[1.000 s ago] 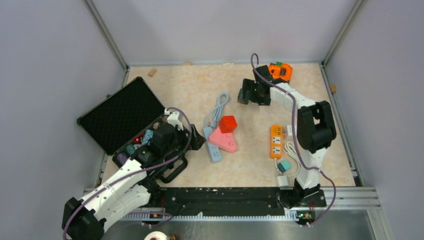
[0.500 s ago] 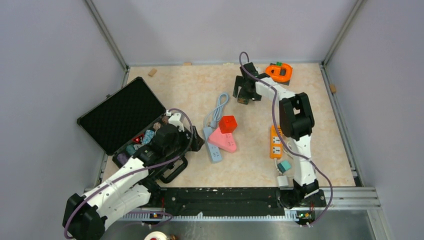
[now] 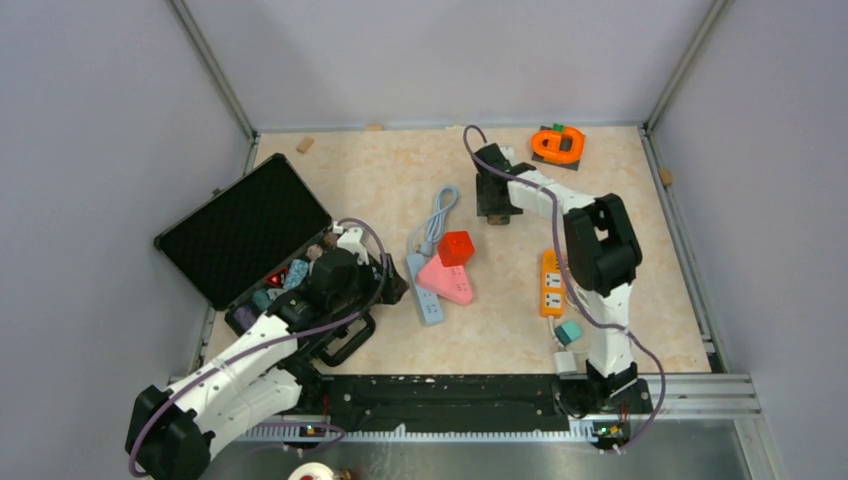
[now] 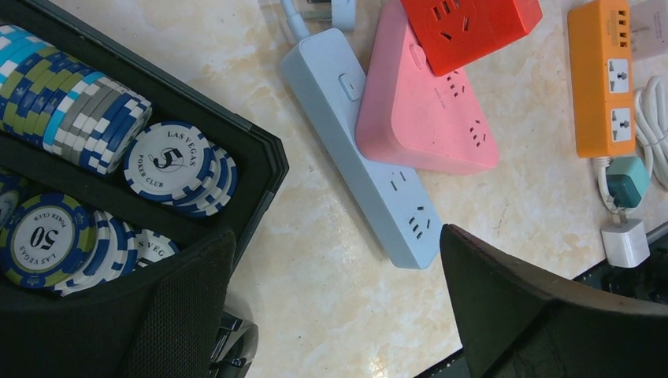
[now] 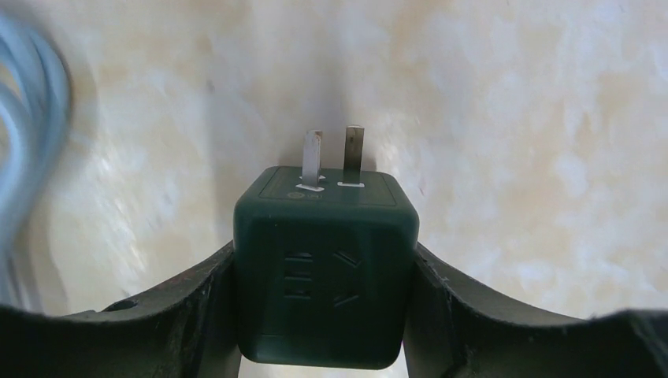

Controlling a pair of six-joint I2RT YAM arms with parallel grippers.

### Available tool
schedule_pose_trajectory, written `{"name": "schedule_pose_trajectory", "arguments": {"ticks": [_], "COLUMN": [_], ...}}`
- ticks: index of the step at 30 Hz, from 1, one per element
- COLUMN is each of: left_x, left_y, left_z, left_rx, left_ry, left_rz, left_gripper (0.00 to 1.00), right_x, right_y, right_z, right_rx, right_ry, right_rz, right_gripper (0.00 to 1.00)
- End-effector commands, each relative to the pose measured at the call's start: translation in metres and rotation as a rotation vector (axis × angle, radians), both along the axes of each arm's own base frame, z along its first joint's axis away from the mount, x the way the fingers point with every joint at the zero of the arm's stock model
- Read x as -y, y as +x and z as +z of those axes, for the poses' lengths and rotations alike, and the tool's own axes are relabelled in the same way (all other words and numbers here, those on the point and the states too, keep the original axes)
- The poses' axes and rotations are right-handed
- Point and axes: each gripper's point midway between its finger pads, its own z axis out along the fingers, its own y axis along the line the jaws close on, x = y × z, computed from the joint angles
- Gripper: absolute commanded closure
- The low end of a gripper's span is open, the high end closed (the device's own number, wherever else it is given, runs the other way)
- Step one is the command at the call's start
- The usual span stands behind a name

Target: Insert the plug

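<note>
- The right pincer is seen clenched on the dark green cube plug. Its fingers are pressed against opposite side faces of the cube.
- The plug is held between the fingertips. Its two flat metal prongs are directed away from the wrist, out past the fingertips.
- Only the marbled table is seen beyond the prongs.
- A blurred pale blue cable is seen off to one side of this pincer, at the left edge of the wrist view.
- From above, the plug itself cannot be made out under the right pincer.
- The red cube socket and the pink triangular strip are found near this pincer, on its left-arm side and closer to the bases.
- The orange power strip is laid well apart from it, also closer to the bases.
- The left pincer is released, and nothing is held between its wide-spread fingers.
- The open black case is seen beside the finger at the left of the wrist view. Stacked poker chips are packed inside it.
- The pale blue power strip is laid ahead of the left fingertips, with its near end between them.
- The pink strip is overlapped onto that strip's edge, and the red socket is set on the pink strip's far corner.
- A teal plug and a white adapter are seen out past the other finger, just beside the orange strip's end.
</note>
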Motion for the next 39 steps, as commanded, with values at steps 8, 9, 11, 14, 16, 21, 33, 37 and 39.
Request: {"name": "schedule_pose_trajectory", "arguments": {"ticks": [8,9,11,14,16,21,33,37,39], "left_x": [0.010,0.011,0.013,0.016,0.019,0.027,0.046,0.051,0.052], "left_y": [-0.009,-0.011,-0.015,-0.020,-0.025,-0.033,-0.054,-0.059,-0.060], "left_z": [0.038,0.040,0.045,0.050,0.055,0.064,0.075,0.076,0.077], "left_rx": [0.033,0.031,0.034,0.035,0.033,0.014,-0.065,-0.077,-0.079], "left_ry": [-0.162,-0.180,-0.215,-0.262,-0.291,-0.348,-0.433,-0.443,-0.446], "left_rz": [0.008,0.006,-0.002,-0.016,-0.034,-0.077,-0.200,-0.247,-0.259], "left_gripper": [0.01,0.01,0.01,0.01,0.01,0.01,0.01,0.01,0.01], "right_x": [-0.015,-0.020,-0.026,-0.035,-0.040,-0.057,-0.087,-0.084,-0.081], "right_y": [-0.097,-0.111,-0.136,-0.170,-0.189,-0.232,-0.301,-0.309,-0.308], "right_z": [0.141,0.147,0.164,0.176,0.175,0.162,0.142,0.153,0.156], "right_rx": [0.317,0.343,0.407,0.467,0.472,0.383,0.492,0.676,0.718], "right_ry": [0.340,0.388,0.473,0.547,0.560,0.651,0.560,0.465,0.441], "right_rz": [0.380,0.439,0.534,0.698,0.815,1.070,1.600,1.681,1.674], "right_gripper": [1.00,1.00,1.00,1.00,1.00,1.00,1.00,1.00,1.00]}}
